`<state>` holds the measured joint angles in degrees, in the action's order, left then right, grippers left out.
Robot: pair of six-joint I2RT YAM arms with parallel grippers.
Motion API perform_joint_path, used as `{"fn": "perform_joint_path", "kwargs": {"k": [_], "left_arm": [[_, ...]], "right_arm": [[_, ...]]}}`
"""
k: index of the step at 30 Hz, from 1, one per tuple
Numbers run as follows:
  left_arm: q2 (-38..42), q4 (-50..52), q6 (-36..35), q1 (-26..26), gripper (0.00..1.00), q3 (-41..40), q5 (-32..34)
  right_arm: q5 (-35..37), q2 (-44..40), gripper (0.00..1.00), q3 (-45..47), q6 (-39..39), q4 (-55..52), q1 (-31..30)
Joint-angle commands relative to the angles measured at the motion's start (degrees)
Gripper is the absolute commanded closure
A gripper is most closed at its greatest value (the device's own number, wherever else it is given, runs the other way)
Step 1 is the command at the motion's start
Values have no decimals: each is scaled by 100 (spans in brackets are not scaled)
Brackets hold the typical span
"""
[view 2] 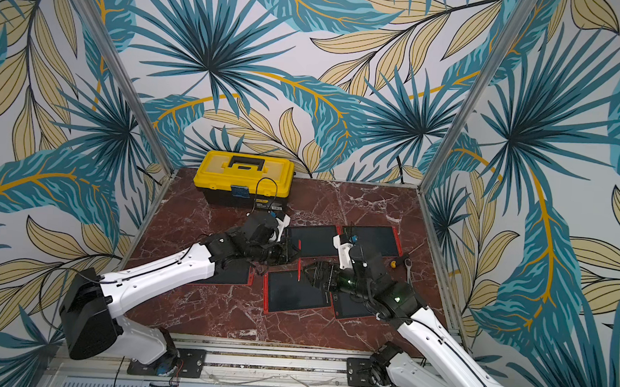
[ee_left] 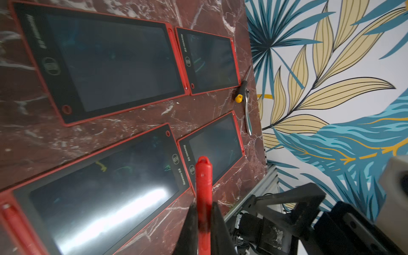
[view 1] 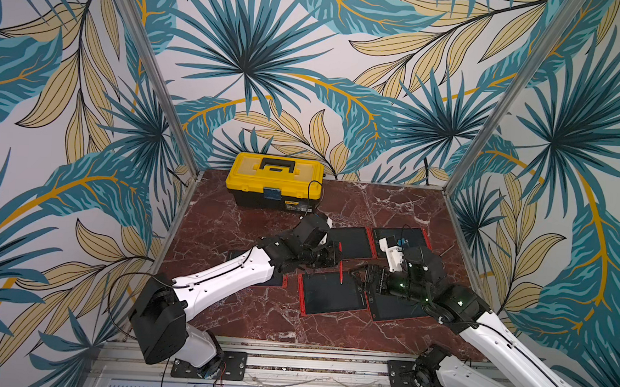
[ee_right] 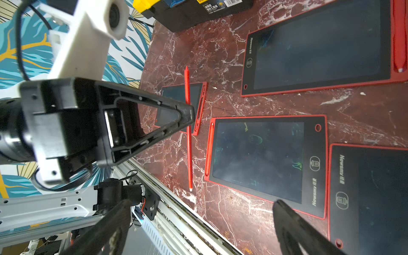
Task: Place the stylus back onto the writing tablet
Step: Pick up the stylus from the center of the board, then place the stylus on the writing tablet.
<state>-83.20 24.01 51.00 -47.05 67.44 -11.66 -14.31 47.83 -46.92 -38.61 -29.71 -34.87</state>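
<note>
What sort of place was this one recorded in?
Probably a purpose-built robot test booth: a marble-look tabletop boxed in by leaf-print panels on metal posts, a left arm and right arm bolted to a front rail, and staged props, a yellow toolbox and red writing tablets.

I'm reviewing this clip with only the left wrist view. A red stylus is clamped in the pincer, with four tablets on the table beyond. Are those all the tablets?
Observer: No. A fifth tablet lies mostly under the left arm. It shows in the right wrist view.
Operator: Is the other arm holding anything?
Observer: No. The right pincer is wide open and empty.
</note>
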Motion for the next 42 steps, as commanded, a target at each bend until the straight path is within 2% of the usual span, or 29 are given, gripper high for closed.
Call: {"fn": "perform_joint_path", "kwargs": {"k": [1, 6, 10, 17, 27, 42], "left_arm": [[253, 864, -459, 102, 91, 31, 334], [458, 1472, -690, 263, 91, -50, 592], [699, 1580, -712, 435, 91, -294, 853], [808, 1787, -907, 1014, 91, -565, 806], [148, 1870, -1602, 1656, 91, -304, 980], [-1262, 1856, -1925, 1833, 92, 255, 983]], "right_arm": [[-111, -42, 1, 92, 22, 226, -24], [-246, -11, 1, 95, 105, 309, -20], [-315, -10, 1, 110, 209, 326, -21], [-347, 24, 1, 234, 198, 490, -28], [-341, 139, 0, 230, 208, 496, -27], [-223, -45, 0, 401, 121, 401, -21]]}}
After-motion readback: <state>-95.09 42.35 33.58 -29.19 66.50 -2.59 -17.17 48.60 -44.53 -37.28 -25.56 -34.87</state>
